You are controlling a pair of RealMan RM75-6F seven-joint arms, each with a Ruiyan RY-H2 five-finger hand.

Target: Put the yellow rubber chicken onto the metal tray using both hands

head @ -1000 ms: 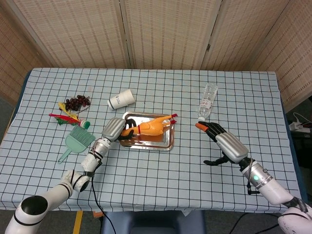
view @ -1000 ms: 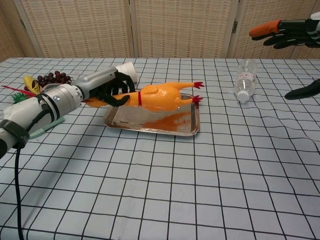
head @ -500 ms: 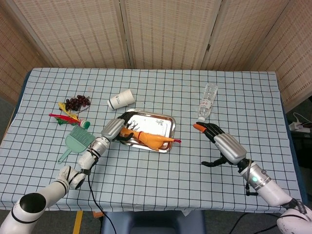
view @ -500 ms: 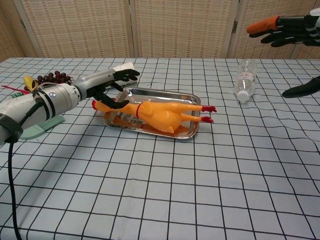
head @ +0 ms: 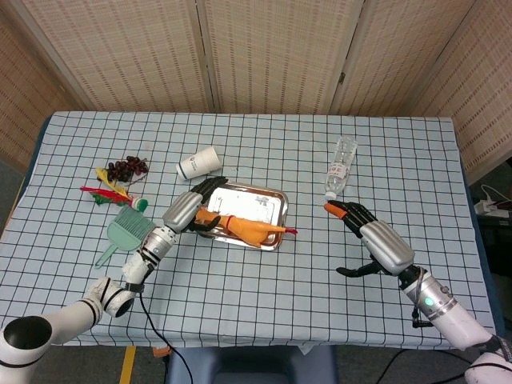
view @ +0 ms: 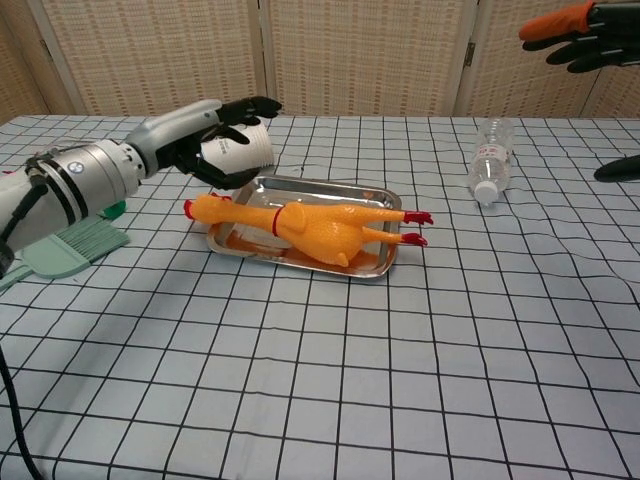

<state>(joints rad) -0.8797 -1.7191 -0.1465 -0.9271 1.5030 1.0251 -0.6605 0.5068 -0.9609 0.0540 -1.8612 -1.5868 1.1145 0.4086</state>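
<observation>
The yellow rubber chicken lies on its side along the front of the metal tray, head at the left rim, red feet past the right edge. My left hand hovers open just above and left of the chicken's head, holding nothing. My right hand is open far to the right of the tray, fingers spread; in the chest view only its dark fingers with an orange tip show at the top right.
A white paper cup lies on its side behind the tray. A clear plastic bottle lies at the right. Grapes, a green brush and small colourful toys sit at the left.
My left hand has let go of the chicken and lifted away from it. The chicken has dropped onto the tray and lies still. My right hand drifted slightly toward the front right.
</observation>
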